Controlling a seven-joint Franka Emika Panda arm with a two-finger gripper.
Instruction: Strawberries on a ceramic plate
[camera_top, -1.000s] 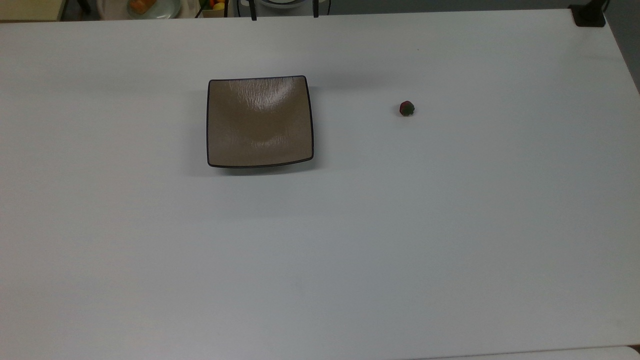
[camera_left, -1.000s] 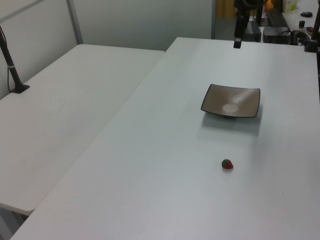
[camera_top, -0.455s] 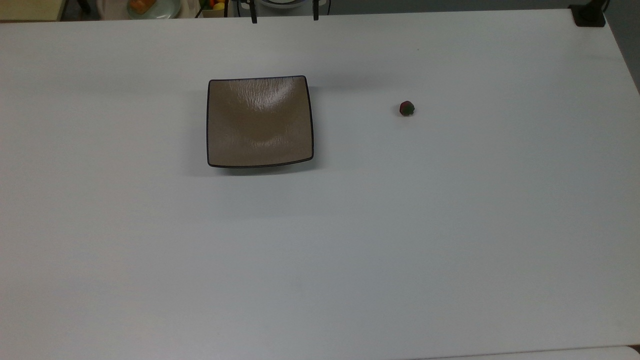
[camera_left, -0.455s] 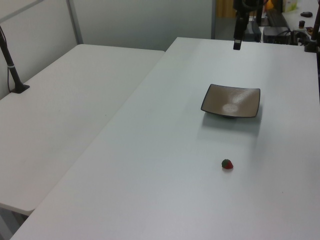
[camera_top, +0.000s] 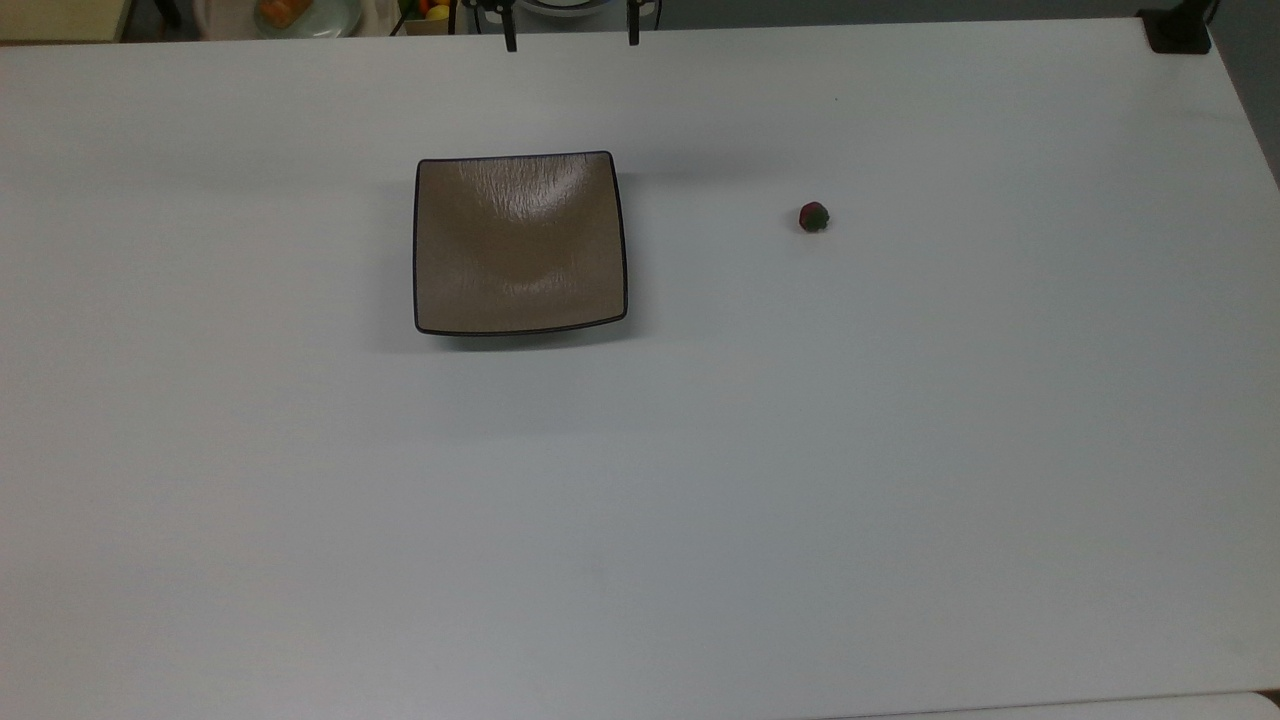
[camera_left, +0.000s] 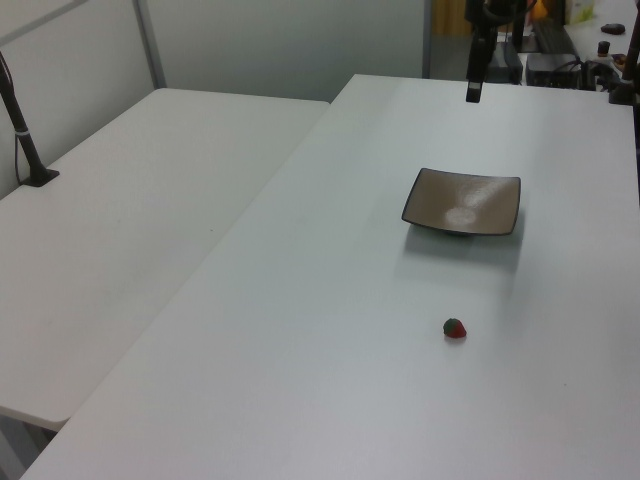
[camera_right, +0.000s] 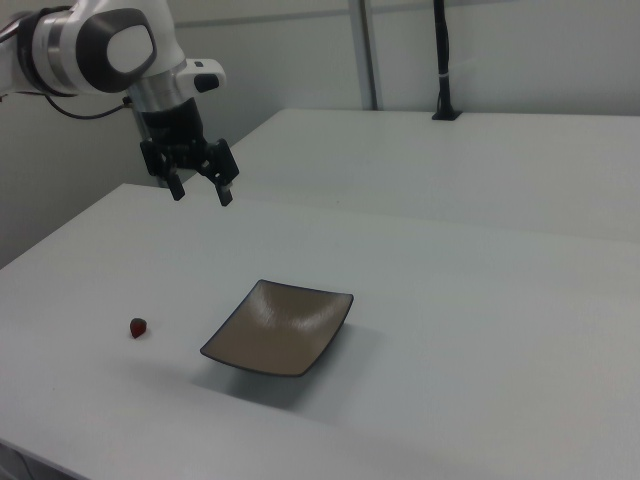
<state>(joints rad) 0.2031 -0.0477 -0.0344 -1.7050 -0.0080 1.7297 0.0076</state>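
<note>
The robot arm's gripper (camera_right: 201, 191) hangs in the air above the far edge of a white table (camera_right: 480, 300), its two black fingers (camera_right: 226, 191) spread apart with nothing between them. In the right view the gripper sits high over the tabletop, up and to the right view's left of the ceramic plate (camera_right: 279, 328), and is attached to the white and grey arm (camera_right: 95, 45) entering from the upper left corner. In the top view the fingertips (camera_top: 511, 40) poke in at the upper edge of the frame, beyond the ceramic plate (camera_top: 519, 243); in the left view one dark finger (camera_left: 474, 75) hangs over the table's far end.

The plate, a square tan-brown dish with a thin black rim and upturned edges, rests flat on the table and holds nothing. The strawberry (camera_top: 814, 217), small and dark red with a green cap, lies on the bare tabletop well apart from the plate: to the top view's right of it, to the right view's left (camera_right: 139, 327), and nearer the camera in the left view (camera_left: 455, 328).

A second white table (camera_left: 130, 220) adjoins the first. A black post (camera_right: 441, 60) stands at the back of this surface against a pale wall (camera_right: 520, 50). Past the table's far edge in the top view sit a pale dish with an orange item (camera_top: 285, 12) and some yellow fruit (camera_top: 437, 11). A black clamp (camera_top: 1180, 30) grips the table's corner.
</note>
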